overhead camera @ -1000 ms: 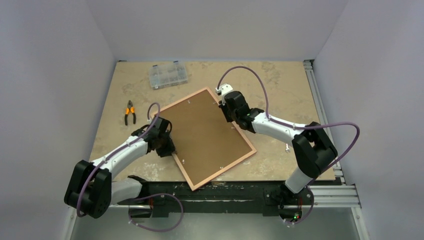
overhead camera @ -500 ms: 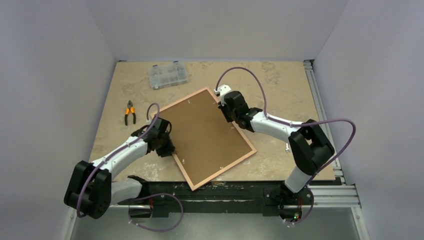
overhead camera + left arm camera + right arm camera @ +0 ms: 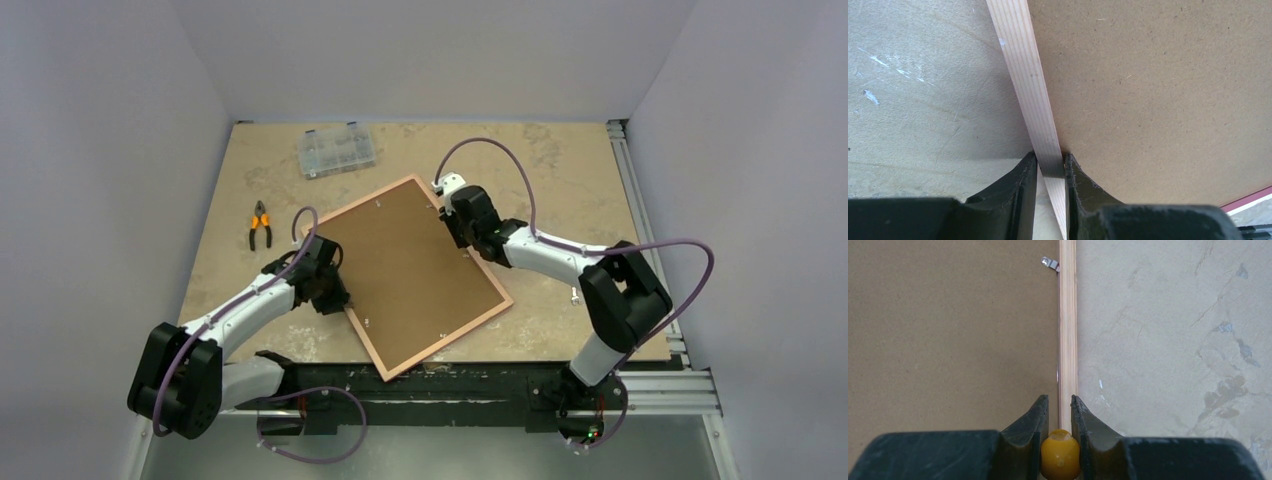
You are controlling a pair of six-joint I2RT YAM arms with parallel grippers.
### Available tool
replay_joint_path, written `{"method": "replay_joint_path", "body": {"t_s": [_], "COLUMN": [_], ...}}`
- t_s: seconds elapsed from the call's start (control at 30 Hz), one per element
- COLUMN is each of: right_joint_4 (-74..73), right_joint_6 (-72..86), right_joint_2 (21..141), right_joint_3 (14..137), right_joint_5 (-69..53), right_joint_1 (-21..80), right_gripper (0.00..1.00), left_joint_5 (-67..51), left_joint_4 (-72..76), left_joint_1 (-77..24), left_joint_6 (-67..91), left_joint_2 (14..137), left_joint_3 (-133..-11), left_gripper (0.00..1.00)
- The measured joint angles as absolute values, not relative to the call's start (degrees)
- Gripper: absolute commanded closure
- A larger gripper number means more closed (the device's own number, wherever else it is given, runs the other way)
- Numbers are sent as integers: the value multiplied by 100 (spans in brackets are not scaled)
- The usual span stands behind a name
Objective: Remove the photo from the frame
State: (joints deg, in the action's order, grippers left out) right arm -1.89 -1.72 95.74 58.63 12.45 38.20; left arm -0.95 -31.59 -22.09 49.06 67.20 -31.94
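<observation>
One set of jaws clenched the frame (image 3: 1023, 75) rail: left gripper (image 3: 1050, 162) mid-left; right gripper (image 3: 1059, 405), upper centre, held an orange tool. With the backing board (image 3: 410, 265) in place, clips (image 3: 1050, 263) probably needed turning next.

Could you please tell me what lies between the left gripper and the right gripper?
The brown backing board, set in the frame, spans from left gripper to right gripper; the top external view shows it.

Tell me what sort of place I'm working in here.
Probably a robot lab work cell: plain white walls box in a stone-patterned table, an aluminium rail runs along its edge, and pliers and a clear compartment box lie on it.
</observation>
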Motion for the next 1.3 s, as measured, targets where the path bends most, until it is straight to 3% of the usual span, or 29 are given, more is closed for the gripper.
{"method": "replay_joint_path", "body": {"t_s": [0.37, 1.3], "right_joint_4": [-340, -362], "right_joint_6": [106, 108], "right_joint_2": [9045, 9380], "right_joint_3": [5411, 5743], "right_joint_5": [1240, 1293], "right_joint_1": [3820, 3817], "right_gripper": [100, 100], "left_joint_5": [-89, -102], "left_joint_4": [-3162, -3168], "left_joint_1": [-2206, -2202], "left_joint_6": [4947, 4995], "left_joint_2": [6722, 6729], "left_joint_3": [-3197, -3197], "left_gripper": [100, 100]}}
